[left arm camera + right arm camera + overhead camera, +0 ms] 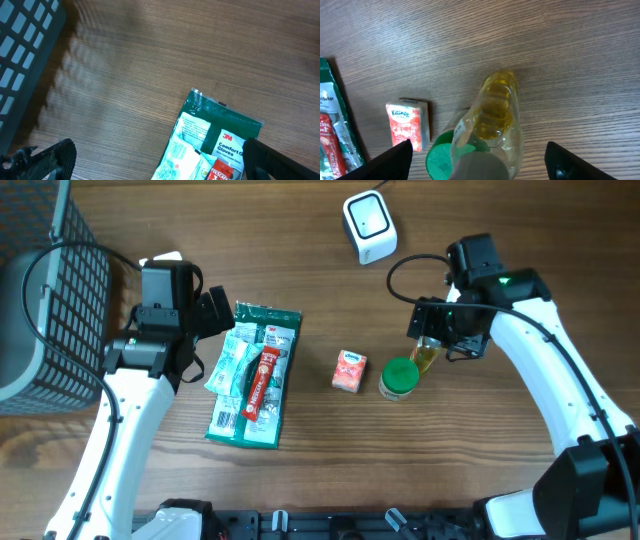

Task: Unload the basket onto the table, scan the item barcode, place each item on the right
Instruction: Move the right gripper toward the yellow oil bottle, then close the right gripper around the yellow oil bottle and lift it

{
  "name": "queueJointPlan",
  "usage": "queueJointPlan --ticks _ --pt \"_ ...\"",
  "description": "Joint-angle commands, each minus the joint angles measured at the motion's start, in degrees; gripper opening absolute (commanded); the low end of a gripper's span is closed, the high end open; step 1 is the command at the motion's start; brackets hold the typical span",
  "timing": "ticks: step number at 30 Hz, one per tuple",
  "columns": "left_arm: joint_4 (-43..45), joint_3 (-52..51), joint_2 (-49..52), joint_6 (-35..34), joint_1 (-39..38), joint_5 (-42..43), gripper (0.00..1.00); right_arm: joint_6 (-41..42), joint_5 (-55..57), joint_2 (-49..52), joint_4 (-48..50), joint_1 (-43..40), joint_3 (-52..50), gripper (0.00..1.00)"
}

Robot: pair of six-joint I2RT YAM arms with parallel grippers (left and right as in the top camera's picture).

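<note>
bottle (496, 112) lies under the right end effector (479, 152), angled downward, jaws wide apart.

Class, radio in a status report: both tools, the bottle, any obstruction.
Left tool open near gloves packet. Right tool open, straddling clear bottle. Tissue pack beside green-capped jar.

Bright, even light; soft shadows
</note>
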Motion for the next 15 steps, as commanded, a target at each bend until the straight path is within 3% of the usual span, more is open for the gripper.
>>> queueJointPlan --ticks 1,9,12,15 --pt "0.2 0.7 -0.2 -0.9 0.2 -0.3 1.0 0.4 4.8 0.8 0.4 1.4 -0.8 0.85" --pt "0.2 0.7 -0.2 -0.9 0.2 -0.3 1.0 0.5 5.7 0.9 4.3 3.4 -4.3 0.81" --pt "0.2 0.7 -0.2 -0.9 0.2 -0.3 1.0 0.5 5.8 0.9 5.1 3.4 -4.3 0.72" --pt "0.2 0.7 -0.2 -0.9 0.2 -0.3 1.0 0.4 5.9 0.9 4.7 3.4 -4.3 0.69"
